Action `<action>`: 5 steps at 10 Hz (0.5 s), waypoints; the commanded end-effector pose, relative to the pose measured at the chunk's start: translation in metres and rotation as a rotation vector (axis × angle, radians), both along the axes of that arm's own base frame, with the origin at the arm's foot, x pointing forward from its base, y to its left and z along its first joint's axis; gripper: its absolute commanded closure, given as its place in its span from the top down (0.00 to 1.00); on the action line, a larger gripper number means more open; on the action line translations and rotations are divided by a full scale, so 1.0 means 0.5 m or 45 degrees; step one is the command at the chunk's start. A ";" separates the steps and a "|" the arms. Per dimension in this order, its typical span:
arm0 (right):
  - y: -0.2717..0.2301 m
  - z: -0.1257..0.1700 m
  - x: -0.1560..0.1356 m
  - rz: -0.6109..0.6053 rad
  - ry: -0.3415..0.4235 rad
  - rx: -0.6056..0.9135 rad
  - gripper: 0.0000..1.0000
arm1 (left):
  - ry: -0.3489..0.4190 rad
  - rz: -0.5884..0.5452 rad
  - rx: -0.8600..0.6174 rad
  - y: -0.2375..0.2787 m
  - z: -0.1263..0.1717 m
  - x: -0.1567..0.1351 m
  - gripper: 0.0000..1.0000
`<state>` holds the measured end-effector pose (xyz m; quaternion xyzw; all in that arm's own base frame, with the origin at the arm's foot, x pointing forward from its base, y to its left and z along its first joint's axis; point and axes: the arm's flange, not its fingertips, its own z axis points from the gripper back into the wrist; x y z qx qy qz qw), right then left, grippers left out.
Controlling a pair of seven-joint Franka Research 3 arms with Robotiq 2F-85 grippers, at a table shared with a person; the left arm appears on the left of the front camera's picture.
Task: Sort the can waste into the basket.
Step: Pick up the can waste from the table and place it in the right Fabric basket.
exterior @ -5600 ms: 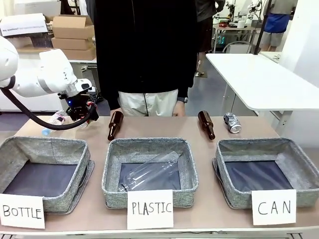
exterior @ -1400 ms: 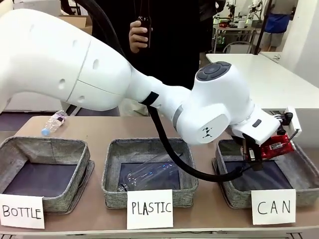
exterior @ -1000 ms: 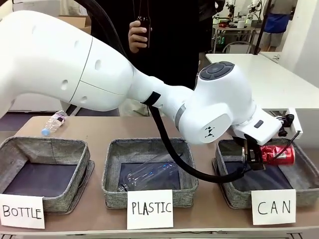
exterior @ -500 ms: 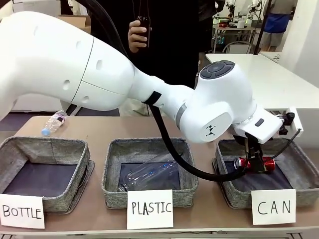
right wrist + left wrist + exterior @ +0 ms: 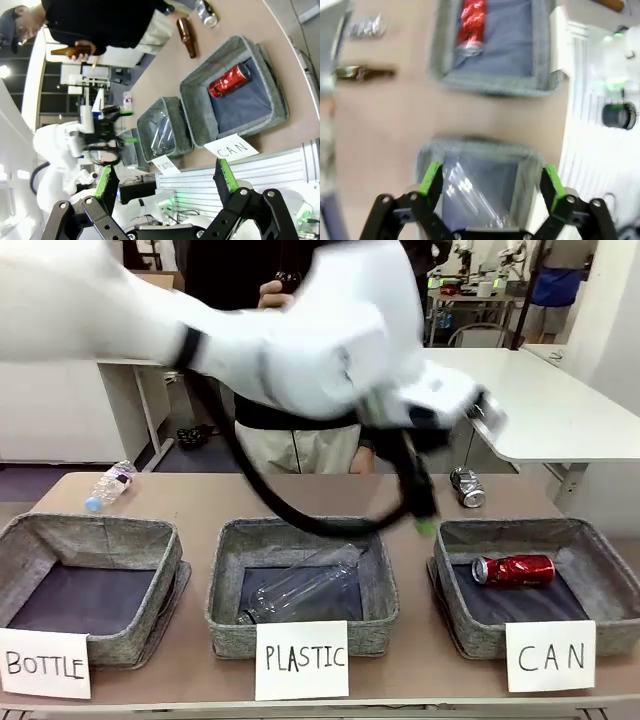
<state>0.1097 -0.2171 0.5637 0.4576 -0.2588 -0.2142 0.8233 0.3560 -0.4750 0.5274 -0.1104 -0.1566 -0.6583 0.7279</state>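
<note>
Your left gripper (image 5: 491, 172) hangs empty, jaws spread wide, over the middle basket (image 5: 300, 530). Your right gripper (image 5: 164, 175) is likewise wide and empty, back off the table's near edge. The red can (image 5: 512, 569) lies on its side inside the CAN basket (image 5: 600, 540). The silver can (image 5: 466, 486) lies on the table beyond that basket, near a brown bottle (image 5: 186, 31). Expect it to be light, thin-walled and dented, so it probably crushes easily and may roll. Take it across the mid-body, pads on the curved wall, squeezing gently.
</note>
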 end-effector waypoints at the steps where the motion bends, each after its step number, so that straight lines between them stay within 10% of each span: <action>1: -0.005 0.005 -0.020 0.004 -0.038 -0.002 1.00 | -0.004 0.331 -0.036 0.281 0.089 -0.035 1.00; 3: -0.005 0.005 -0.020 0.004 -0.038 -0.002 1.00 | 0.083 0.660 -0.148 0.510 0.136 -0.025 1.00; 5: -0.005 0.005 -0.020 0.004 -0.038 -0.002 1.00 | 0.326 0.696 -0.412 0.713 0.145 -0.025 1.00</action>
